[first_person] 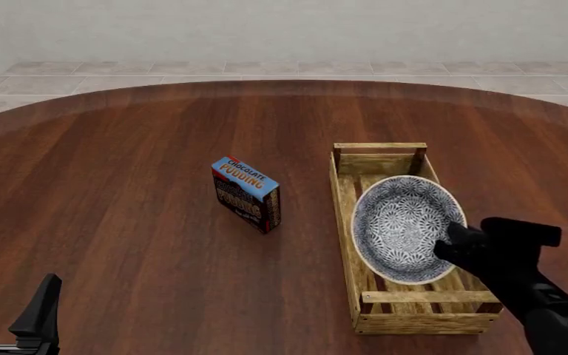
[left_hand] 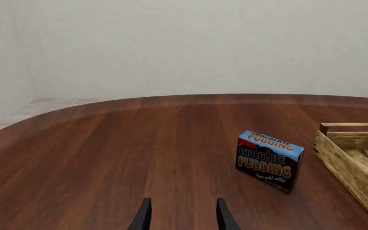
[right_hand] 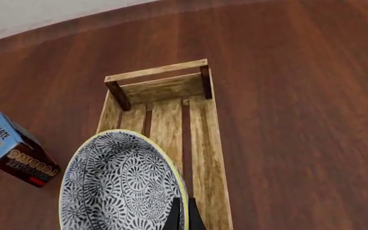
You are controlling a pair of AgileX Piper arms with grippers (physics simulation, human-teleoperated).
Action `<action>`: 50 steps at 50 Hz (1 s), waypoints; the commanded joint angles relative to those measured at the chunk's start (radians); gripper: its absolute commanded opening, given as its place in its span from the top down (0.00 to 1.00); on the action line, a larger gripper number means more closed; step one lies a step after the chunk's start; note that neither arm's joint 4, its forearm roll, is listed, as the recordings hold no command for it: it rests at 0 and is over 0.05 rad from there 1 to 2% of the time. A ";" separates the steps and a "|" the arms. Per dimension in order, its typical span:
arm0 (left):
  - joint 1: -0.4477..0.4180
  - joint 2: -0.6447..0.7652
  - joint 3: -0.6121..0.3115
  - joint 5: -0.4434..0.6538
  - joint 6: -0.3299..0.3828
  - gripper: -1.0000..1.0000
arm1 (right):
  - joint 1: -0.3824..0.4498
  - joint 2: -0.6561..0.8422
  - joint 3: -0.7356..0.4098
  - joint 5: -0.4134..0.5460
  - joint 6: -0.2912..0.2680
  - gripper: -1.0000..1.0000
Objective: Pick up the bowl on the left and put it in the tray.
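bowl [first_person: 402,225]: over the tray [first_person: 345,222], tipped up toward the camera so the patterned inside shows; looks lifted, not seated on the slats. Its rim overhangs the tray's long sides in the front view.
right gripper [first_person: 454,250]: closed on the bowl's rim at the near-right edge. The right wrist view shows the two fingers pinched close together with the rim [right_hand: 181,201] between them.
left gripper [first_person: 12,305]: parked at the near-left table edge, fingers apart, holding nothing. The left wrist view shows the pudding box ahead of it to the right, and part of the tray at the right edge.
box [first_person: 246,194]: pudding box standing on the table left of the tray, clear of it, not in the way.
tray detail: long axis runs away from the arms, raised bar at each end, low slatted sides. Far end is empty.
stage (my read): carry is done, placement is pending. Bowl is not yet released.
handling (my read): ceramic, stiff, glazed, so probably slick and fairly heavy for a rim pinch. A single-edge grip lets it hang and swing, which fits the tilt. Chips if dropped on wood.
grip point: rim pinch is the only practical hold; the wall is too wide to span.
fit (my read): bowl looks about as wide as the tray's inside. It may rest on the side rails instead of the floor.
next (my read): level it, centre it between the side rails, lower until it rests, then open.
risk: opening while tilted lets it roll onto its edge or knock the near end bar [first_person: 427,296].
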 commanded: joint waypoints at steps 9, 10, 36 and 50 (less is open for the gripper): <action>0.000 0.000 0.000 0.000 0.000 0.00 | -0.010 0.063 -0.019 -0.034 0.006 1.00; 0.000 0.000 0.000 0.000 0.000 0.00 | -0.011 0.065 -0.020 -0.035 0.005 1.00; 0.000 0.000 0.000 0.000 0.000 0.00 | -0.016 0.095 -0.027 -0.062 -0.009 1.00; 0.000 0.000 0.000 0.000 0.000 0.00 | -0.013 0.105 -0.032 -0.074 -0.027 1.00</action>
